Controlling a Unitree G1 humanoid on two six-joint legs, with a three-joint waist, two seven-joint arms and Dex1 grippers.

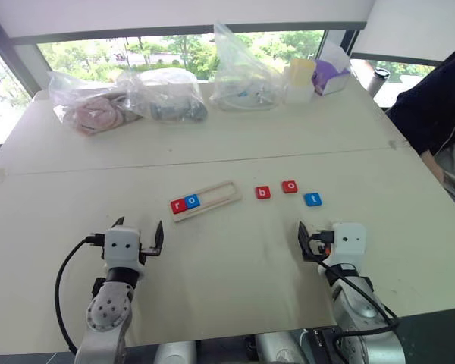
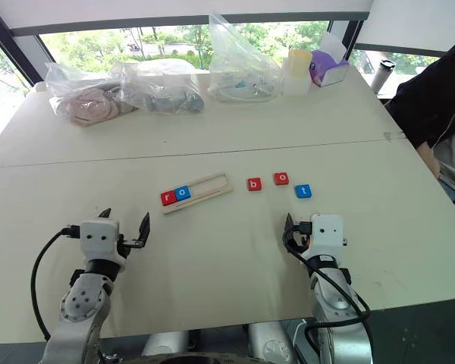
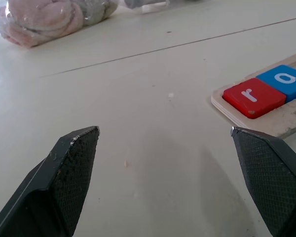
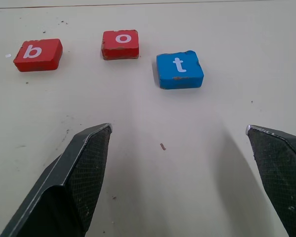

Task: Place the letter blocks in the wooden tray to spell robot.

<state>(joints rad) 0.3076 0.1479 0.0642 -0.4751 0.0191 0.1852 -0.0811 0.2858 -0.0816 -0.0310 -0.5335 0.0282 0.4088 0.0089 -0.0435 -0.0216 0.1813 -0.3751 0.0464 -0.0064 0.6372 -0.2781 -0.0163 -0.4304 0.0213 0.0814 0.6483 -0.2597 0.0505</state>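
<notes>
White table (image 1: 235, 152); wooden tray (image 1: 216, 196) near centre holds red r (image 1: 178, 205) and blue o (image 1: 192, 201) at its left end. At the tray's 3 o'clock, loose: red b (image 1: 263, 192), red o (image 1: 290, 186), blue t (image 1: 312, 199). Left gripper (image 1: 140, 236) and right gripper (image 4: 180, 143) both spread wide, empty, at 6 o'clock of the blocks.

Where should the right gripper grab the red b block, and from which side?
Judging by its pose, come from above and pinch two opposite side edges of the red b block. It lies flat on the table, clear of the red o block.
</notes>
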